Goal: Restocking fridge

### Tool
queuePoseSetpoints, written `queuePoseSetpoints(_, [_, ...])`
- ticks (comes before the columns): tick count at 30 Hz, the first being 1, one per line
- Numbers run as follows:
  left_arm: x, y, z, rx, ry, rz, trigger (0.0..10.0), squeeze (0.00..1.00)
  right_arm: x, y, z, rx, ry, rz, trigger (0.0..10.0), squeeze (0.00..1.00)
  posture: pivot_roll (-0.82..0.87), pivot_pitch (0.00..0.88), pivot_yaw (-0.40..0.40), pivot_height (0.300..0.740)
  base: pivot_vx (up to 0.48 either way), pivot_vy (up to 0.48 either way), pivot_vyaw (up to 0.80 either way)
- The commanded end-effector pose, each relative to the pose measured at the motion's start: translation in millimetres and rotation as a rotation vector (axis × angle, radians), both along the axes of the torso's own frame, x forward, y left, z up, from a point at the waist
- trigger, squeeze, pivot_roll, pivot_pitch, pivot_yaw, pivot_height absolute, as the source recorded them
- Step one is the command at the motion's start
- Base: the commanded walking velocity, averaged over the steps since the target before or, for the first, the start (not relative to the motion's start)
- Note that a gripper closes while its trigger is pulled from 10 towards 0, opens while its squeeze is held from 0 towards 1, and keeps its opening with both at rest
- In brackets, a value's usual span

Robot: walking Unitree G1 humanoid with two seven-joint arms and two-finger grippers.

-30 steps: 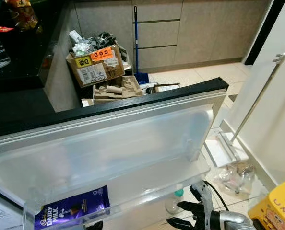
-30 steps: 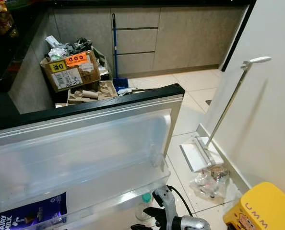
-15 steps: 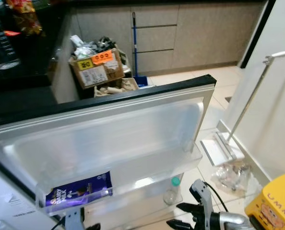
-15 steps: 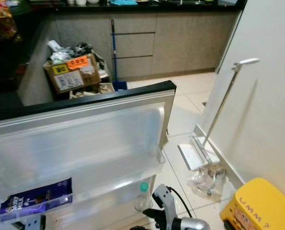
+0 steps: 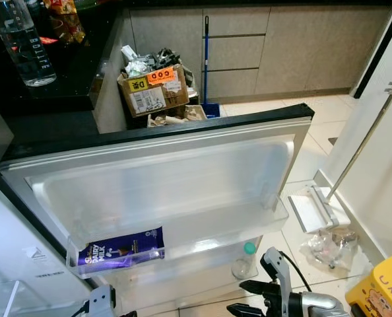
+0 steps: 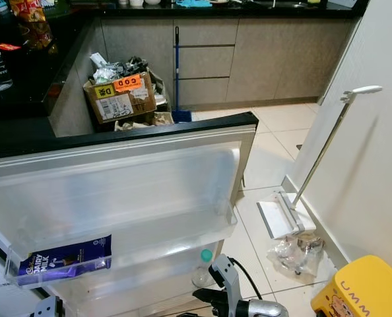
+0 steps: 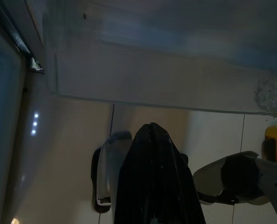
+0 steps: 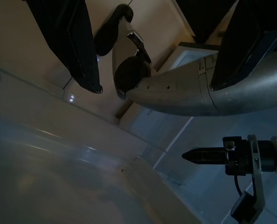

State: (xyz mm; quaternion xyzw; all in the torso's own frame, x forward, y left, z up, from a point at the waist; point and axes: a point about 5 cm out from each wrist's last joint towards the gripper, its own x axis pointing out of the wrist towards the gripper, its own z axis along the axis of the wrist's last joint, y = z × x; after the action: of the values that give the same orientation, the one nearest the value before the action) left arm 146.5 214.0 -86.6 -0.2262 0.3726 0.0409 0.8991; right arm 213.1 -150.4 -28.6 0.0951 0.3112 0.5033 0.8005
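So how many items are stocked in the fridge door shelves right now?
2: a purple chocolate bar lying in the upper door shelf, and a green-capped bottle standing in the shelf below. More may be hidden lower down.

Choc bar (image 5: 120,247) in door shelf (image 5: 202,228)

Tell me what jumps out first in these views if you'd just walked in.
The open white fridge door spans the middle of the scene, with a purple Dairy Milk chocolate bar lying in its clear shelf, toward the robot's left. Behind the door, an overfilled brown cardboard box stands by the grey cabinets. The right tool hangs open low beside the door.
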Motion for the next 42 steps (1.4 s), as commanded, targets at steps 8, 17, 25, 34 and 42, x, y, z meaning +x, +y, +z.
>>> queuePoseSetpoints(8, [-3.7,3.5,-1.3,0.011,0.026,-0.001,10.0,0.0,-3.3,-2.6,-3.2,-0.013,0.026,0.005,10.0,0.0,-0.09,0.014,-0.026,0.707,0.0,0.0,0.0])
queuePoseSetpoints(17, [-9.7,-0.8,-5.1,0.014,0.064,-0.021,10.0,0.0,-6.4,-1.9,-4.9,-0.014,0.038,0.023,10.0,0.0,-0.09,0.017,-0.026,0.74,-0.213,0.0,0.0])
queuePoseSetpoints(25, [-11.4,2.0,-5.2,0.014,0.065,0.002,10.0,0.0,-8.4,-2.4,-6.5,-0.019,0.045,0.026,10.0,0.0,-0.09,0.015,-0.027,0.74,-0.24,0.0,0.0])
queuePoseSetpoints(34, [-11.3,3.0,-5.0,0.019,0.068,-0.005,10.0,0.0,-8.6,-4.3,-8.7,-0.046,0.049,0.009,10.0,0.0,-0.09,0.01,-0.026,0.74,0.0,0.0,0.0])
queuePoseSetpoints(42, [-12.6,-3.0,-6.7,0.022,0.078,-0.032,10.0,0.0,-14.6,-17.1,-20.3,-0.172,0.087,-0.073,10.0,0.0,-0.09,0.007,-0.028,0.74,0.0,0.0,0.0])
